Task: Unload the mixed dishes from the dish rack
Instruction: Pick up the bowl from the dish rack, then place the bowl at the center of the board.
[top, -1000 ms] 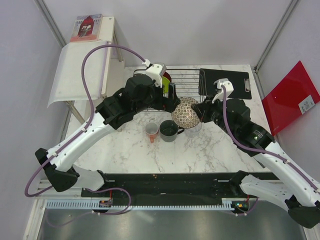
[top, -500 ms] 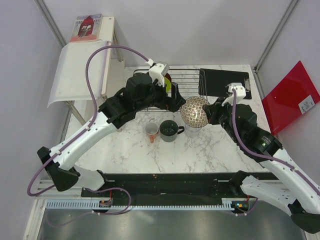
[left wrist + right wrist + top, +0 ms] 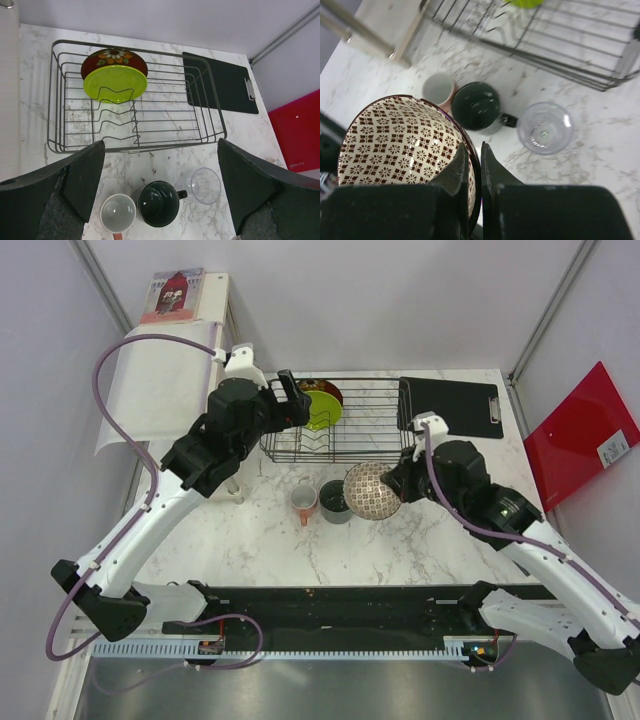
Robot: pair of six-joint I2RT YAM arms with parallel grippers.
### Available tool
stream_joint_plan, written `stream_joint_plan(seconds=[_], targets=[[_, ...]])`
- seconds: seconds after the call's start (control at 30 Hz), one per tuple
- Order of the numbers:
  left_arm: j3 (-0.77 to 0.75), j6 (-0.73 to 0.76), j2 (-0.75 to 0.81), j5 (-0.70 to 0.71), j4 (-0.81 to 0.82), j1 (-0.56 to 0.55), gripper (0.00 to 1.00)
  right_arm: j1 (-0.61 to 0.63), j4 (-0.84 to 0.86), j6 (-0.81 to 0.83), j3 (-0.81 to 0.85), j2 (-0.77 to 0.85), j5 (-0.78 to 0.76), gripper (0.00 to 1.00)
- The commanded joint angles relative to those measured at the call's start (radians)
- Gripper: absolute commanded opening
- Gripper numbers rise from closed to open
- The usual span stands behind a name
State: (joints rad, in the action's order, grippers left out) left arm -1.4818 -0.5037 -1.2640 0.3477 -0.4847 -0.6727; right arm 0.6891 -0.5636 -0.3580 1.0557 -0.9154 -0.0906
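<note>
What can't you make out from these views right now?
Top external: the patterned bowl in the right gripper covers the clear glass.
Left wrist: the lime-green plate hides the lower part of the dark red bowl.
Right wrist: the top edge cuts off most of the dish rack and plate.

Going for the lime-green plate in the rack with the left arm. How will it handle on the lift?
The lime-green plate looks rigid and glossy, so probably slippery between the left fingers. It stands on edge among the dish rack prongs, just in front of the dark red bowl; lifted crooked it may snag a prong or nudge that bowl.
</note>
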Motion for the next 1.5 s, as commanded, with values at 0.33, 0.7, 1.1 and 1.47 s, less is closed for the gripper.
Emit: stream_joint_plan(seconds=[0.33,0.7,1.1,1.47], targets=[[0.029,-0.05,-0.003,0.077,-0.011,0.005,0.99,0.312,0.1,0.082,0.082,-0.247,0.152,0.0],[0.026,-0.05,0.008,0.157,-0.067,0.007,1.0,0.431,0.327,0.054,0.067,-0.508,0.126,0.0],[0.051,-0.052,0.034,0.152,-0.091,0.041,0.99,0.477,0.422,0.082,0.219,-0.766,0.153,0.0],[0.078,-0.071,0.034,0.099,-0.089,0.067,0.99,0.478,0.619,0.111,0.231,-0.954,0.166,0.0]])
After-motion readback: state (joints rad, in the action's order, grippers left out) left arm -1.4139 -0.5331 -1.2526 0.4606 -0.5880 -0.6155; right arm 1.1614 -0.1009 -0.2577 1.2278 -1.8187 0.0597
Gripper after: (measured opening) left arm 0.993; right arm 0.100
